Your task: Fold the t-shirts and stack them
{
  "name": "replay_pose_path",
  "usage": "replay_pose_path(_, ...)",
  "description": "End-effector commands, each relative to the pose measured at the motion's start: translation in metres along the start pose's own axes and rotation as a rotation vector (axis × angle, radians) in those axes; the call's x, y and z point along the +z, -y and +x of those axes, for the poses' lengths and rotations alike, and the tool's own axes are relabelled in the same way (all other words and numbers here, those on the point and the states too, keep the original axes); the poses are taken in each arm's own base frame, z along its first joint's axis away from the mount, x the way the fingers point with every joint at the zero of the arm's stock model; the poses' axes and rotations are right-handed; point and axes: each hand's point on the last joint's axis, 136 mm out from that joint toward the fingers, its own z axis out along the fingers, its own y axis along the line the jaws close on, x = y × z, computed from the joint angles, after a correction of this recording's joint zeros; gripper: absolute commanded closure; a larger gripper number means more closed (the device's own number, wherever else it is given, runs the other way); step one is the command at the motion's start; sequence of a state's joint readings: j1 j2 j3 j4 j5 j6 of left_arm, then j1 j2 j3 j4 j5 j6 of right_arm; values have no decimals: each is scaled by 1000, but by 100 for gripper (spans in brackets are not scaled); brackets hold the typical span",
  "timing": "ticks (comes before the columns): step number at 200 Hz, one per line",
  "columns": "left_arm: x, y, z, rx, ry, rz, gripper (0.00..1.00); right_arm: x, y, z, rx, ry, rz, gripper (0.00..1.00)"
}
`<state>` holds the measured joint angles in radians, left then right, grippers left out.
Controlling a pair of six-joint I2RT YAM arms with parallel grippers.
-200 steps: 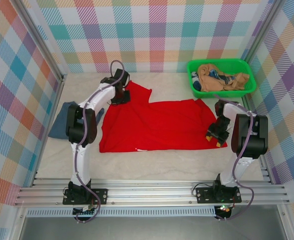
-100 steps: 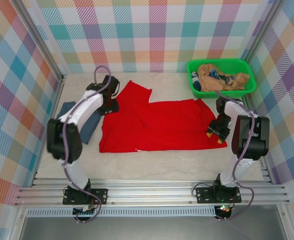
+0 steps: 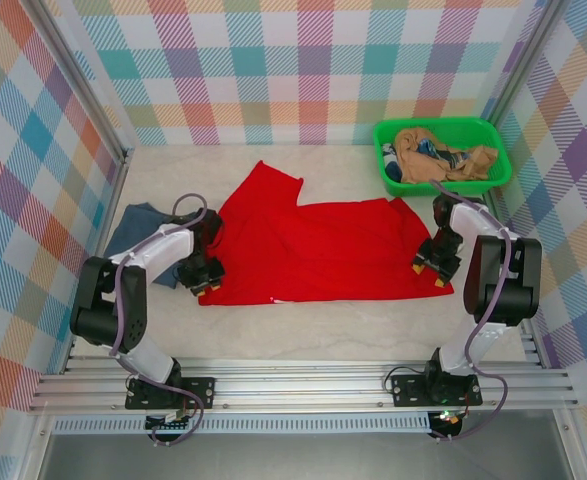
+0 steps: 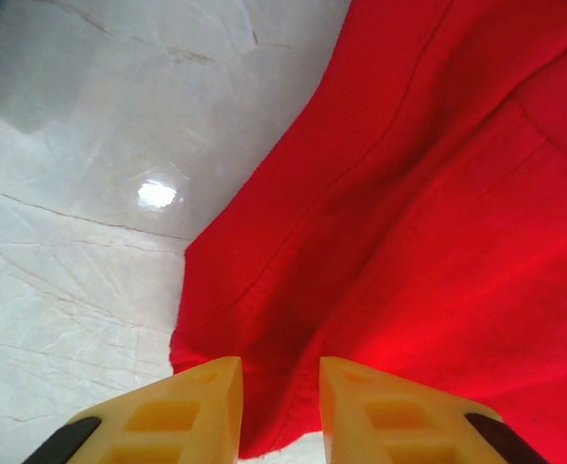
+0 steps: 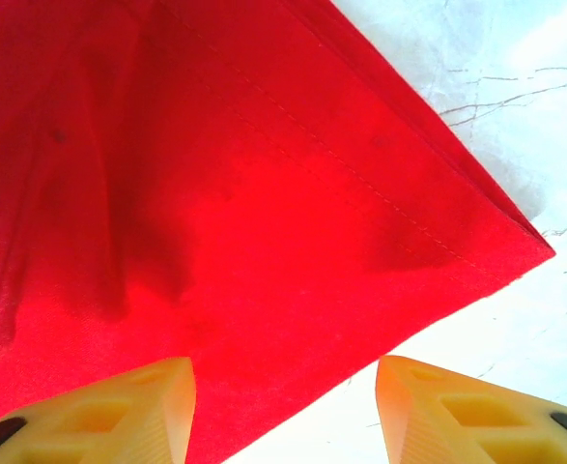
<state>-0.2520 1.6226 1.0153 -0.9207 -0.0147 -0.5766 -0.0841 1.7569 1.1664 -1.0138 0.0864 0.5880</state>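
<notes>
Red t-shirt (image 3: 313,250) flat, folded in half beneath left pincer (image 4: 280,387) and right pincer (image 5: 285,387), both open, empty; blue t-shirt (image 3: 133,226) beside left pincer, unstacked.

No legible text or labels

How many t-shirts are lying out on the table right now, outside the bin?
2. The red t-shirt lies folded in half at the centre of the table; the slate-blue t-shirt is bunched at its left edge. The green bin holds crumpled cloth that may hide more.
</notes>
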Motion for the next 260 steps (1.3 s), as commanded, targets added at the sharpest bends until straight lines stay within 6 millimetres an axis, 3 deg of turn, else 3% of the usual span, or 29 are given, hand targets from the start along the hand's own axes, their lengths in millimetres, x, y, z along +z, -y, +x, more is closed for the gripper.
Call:
replay_pose_path(1, 5, -1, 0, -2, -10, 2, 76, 4, 5, 1, -3, -16, 18, 48)
replay_pose_path(56, 8, -14, -19, 71, 60, -107, 100, 19, 13, -1, -13, -42, 78, 48)
replay_pose_path(88, 10, -25, -29, 123, 64, -211, 100, 26, 18, -2, -6, -54, 106, 48)
replay_pose_path(122, 3, -22, -42, 136, 90, -234, 97, 29, 17, -3, -14, -59, 112, 48)
replay_pose_path(147, -10, -24, -43, 117, 93, -259, 85, 30, 17, -3, -13, -61, 113, 48)
replay_pose_path(159, -24, -24, -45, 110, 128, -267, 84, 27, 14, -3, -14, -57, 93, 48)
replay_pose_path(181, -63, -5, -44, 112, 227, -207, 81, 2, 11, -9, -19, -1, 62, 48)
replay_pose_path(195, -75, 14, -33, 94, 231, -138, 81, -16, 12, -16, -25, 50, 61, 47)
replay_pose_path(209, -70, 34, -20, 57, 200, -36, 81, -27, 10, -22, -25, 89, 49, 47)
replay_pose_path(225, -48, 50, -8, 6, 138, 46, 82, -26, 3, -24, -21, 86, 16, 48)
replay_pose_path(260, -4, 49, -6, -39, 73, 6, 85, -15, -11, -26, 17, 81, -59, 61)
